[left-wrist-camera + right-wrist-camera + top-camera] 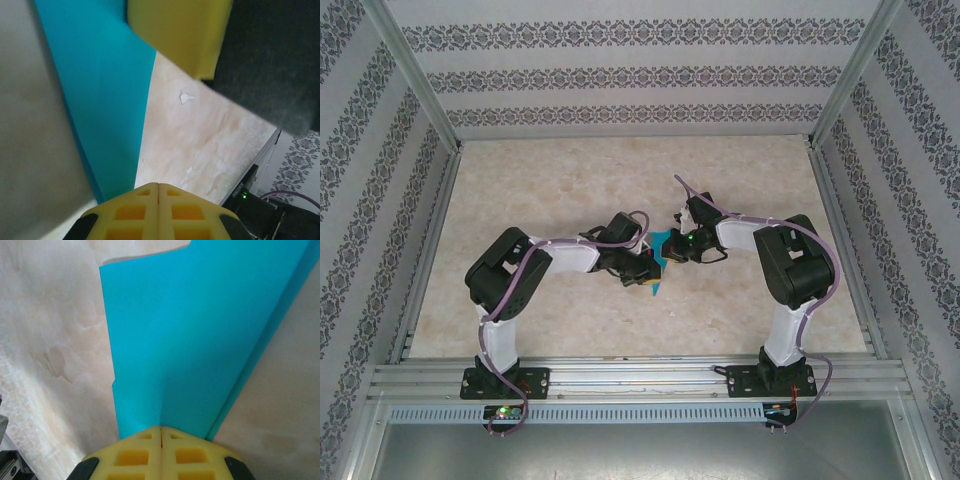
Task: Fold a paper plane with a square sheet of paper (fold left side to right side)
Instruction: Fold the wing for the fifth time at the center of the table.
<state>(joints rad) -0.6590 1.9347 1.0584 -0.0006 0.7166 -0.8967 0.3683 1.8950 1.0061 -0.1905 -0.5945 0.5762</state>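
Observation:
The teal-blue sheet of paper (661,247) sits at the middle of the table between both arms, partly folded and raised. In the right wrist view the sheet of paper (200,335) runs with a crease straight into my right gripper (161,429), which is shut on its edge. My left gripper (158,185) is shut with its fingers pressed together, and the paper (100,95) lies just to its left, slipping behind the left finger rather than between the jaws. The right gripper's yellow fingers (177,32) hang over the paper's far end. From above, my left gripper (650,280) and right gripper (672,250) almost touch.
The beige marbled tabletop (620,180) spreads around the paper. Patterned walls and a metal frame (420,250) enclose it. A rail (640,375) carries both arm bases at the near edge. A small white fleck (186,97) lies on the table.

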